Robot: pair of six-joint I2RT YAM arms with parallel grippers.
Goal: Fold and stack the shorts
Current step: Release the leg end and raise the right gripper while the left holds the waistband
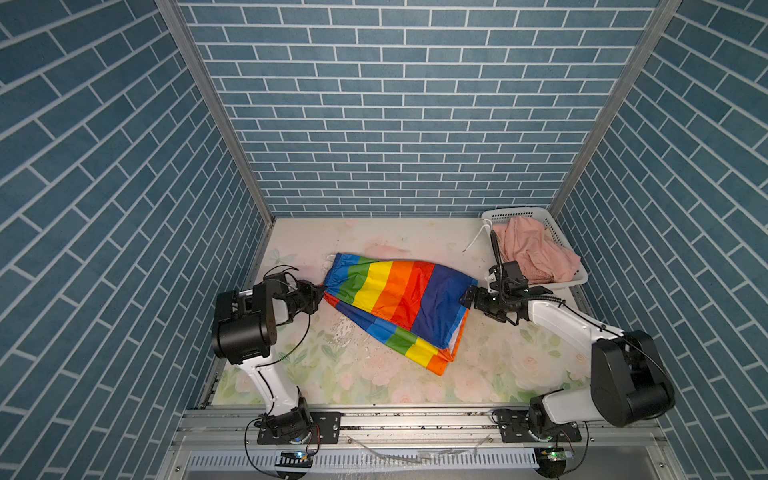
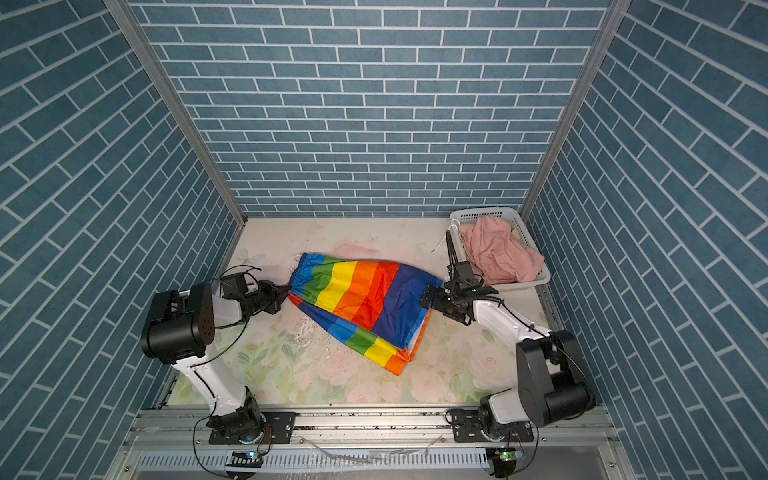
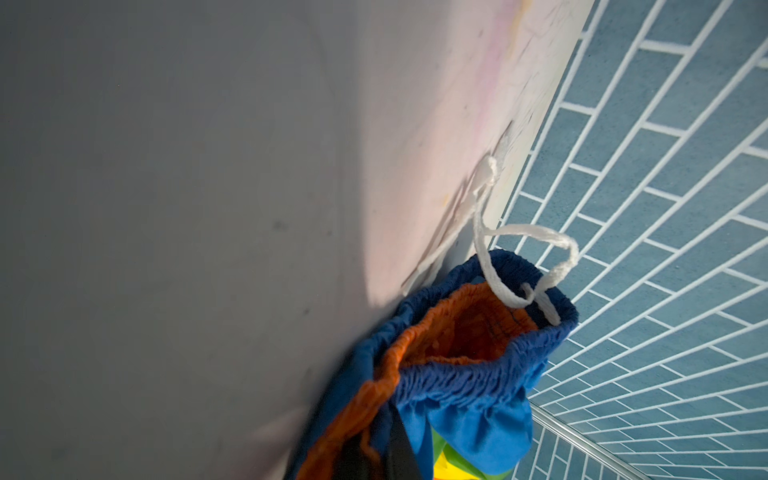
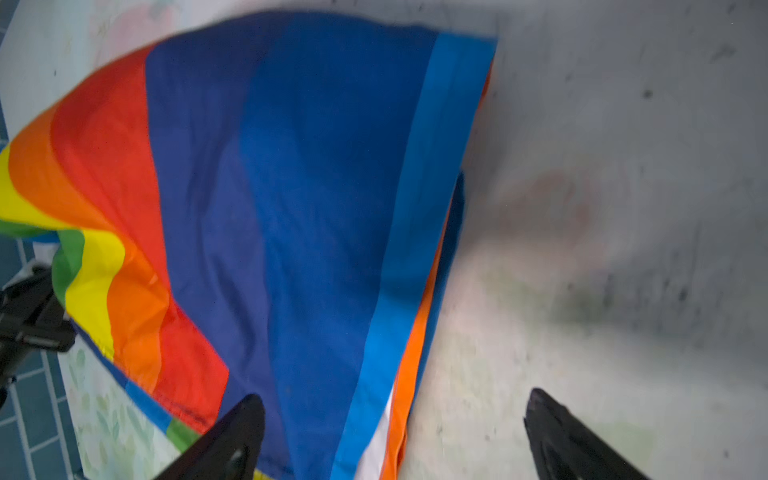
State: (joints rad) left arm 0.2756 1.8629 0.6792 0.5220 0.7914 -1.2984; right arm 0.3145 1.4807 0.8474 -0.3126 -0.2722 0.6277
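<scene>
Rainbow-striped shorts (image 1: 399,303) lie in the middle of the table (image 1: 374,237), long axis running across it: gathered waist at the left end, leg hems at the right, lower leg splayed toward the near edge. Left gripper (image 1: 319,296) is pinching the waist corner. Right gripper (image 1: 468,296) sits at the blue hem, jaws spread wide, cloth edge between them but not pinched. Fold likely goes hem-to-waist, so the right arm is nearer for that grab. Pink shorts (image 1: 536,249) sit in the basket (image 1: 515,212), just behind the right arm.

Blue brick-patterned walls (image 1: 415,104) — worn, pale floral tabletop (image 1: 478,374) beneath.
</scene>
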